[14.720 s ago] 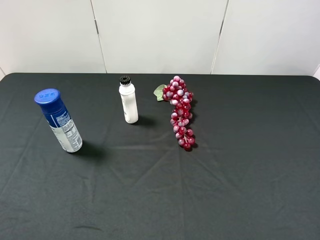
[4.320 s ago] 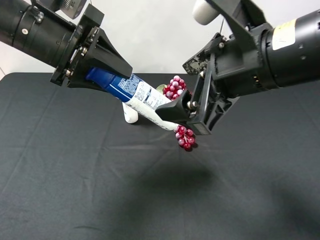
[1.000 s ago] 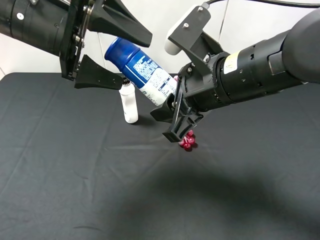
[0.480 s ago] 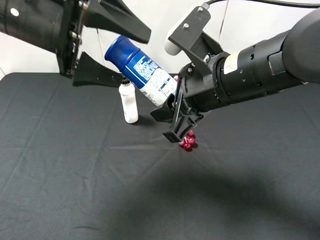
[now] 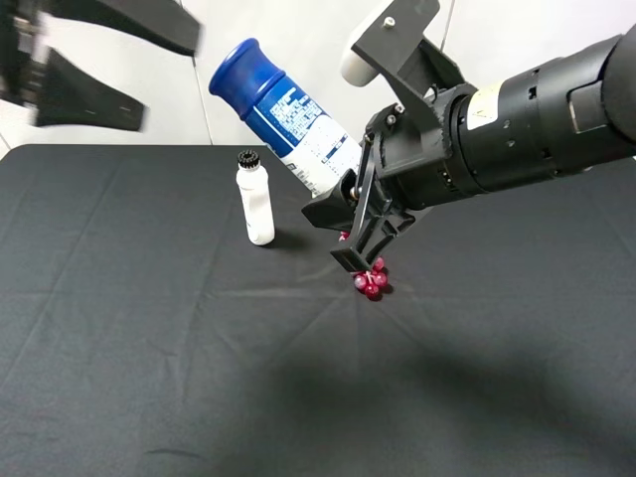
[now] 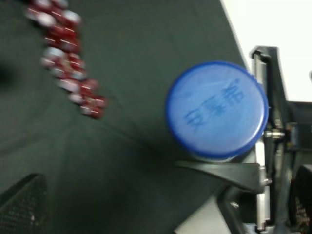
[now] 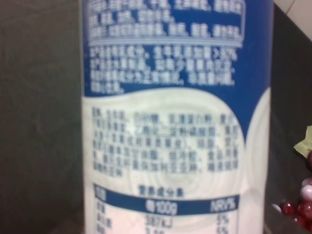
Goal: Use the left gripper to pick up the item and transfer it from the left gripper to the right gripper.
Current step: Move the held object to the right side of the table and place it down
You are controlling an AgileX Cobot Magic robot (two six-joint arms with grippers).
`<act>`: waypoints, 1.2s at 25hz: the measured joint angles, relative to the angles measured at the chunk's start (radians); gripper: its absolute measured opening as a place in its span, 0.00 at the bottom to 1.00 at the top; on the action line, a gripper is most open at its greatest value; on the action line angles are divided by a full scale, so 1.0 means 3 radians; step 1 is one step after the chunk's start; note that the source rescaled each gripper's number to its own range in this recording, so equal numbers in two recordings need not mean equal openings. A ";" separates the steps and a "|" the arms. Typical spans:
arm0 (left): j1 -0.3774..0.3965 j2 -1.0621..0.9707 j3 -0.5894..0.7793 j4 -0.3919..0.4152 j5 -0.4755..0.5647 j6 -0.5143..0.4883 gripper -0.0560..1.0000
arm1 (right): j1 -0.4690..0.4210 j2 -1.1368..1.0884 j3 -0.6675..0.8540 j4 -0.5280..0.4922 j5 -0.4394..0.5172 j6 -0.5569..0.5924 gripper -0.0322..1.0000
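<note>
Blue-capped drink bottle [image 5: 288, 124], tilted aloft

The drink bottle [image 7: 175, 122] carries dense Chinese small print on its blue and white label, too blurred in the right wrist view to read line by line. Lower down, a blue band heads a table with "每100g" and "NRV%". Beneath it stand "387kJ" and "5%", with a second "5%" partly out of view. The bottle's blue cap [image 6: 217, 109] bears three raised characters that seem to read "安慕希". A small yellow label [image 5: 485, 93] on the right arm has dark print too small to read.
</note>
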 joint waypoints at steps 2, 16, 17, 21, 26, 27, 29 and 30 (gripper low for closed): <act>0.0124 -0.0266 0.0000 0.0188 0.0003 -0.0089 0.99 | 0.0000 0.0000 0.0000 0.0000 0.0000 0.0003 0.05; 0.0193 -0.1547 0.0000 0.1498 0.0216 -0.0801 0.99 | 0.0000 0.0000 0.0000 0.0000 0.0000 0.0142 0.05; 0.0193 -0.1649 0.0000 0.1636 0.0283 -0.0863 0.99 | 0.0000 0.0000 0.0000 0.0000 0.0000 0.0163 0.05; 0.0193 -0.2017 0.0000 0.2171 0.0570 -0.0998 0.99 | 0.0000 0.0000 0.0000 0.0000 0.0000 0.0177 0.05; 0.0193 -0.2428 0.0000 0.2612 0.0767 -0.1070 0.99 | 0.0000 0.0000 0.0000 0.0000 0.0000 0.0180 0.05; 0.0193 -0.2492 0.0000 0.2670 0.0767 -0.1073 0.99 | 0.0000 0.0000 0.0000 0.0000 0.0000 0.0180 0.05; 0.0193 -0.2636 0.0000 0.2765 0.0768 -0.1076 0.99 | 0.0000 0.0000 0.0000 0.0000 0.0000 0.0180 0.05; 0.0193 -0.2692 0.0000 0.2809 0.0768 -0.1080 0.99 | 0.0000 0.0000 0.0000 0.0000 0.0000 0.0181 0.05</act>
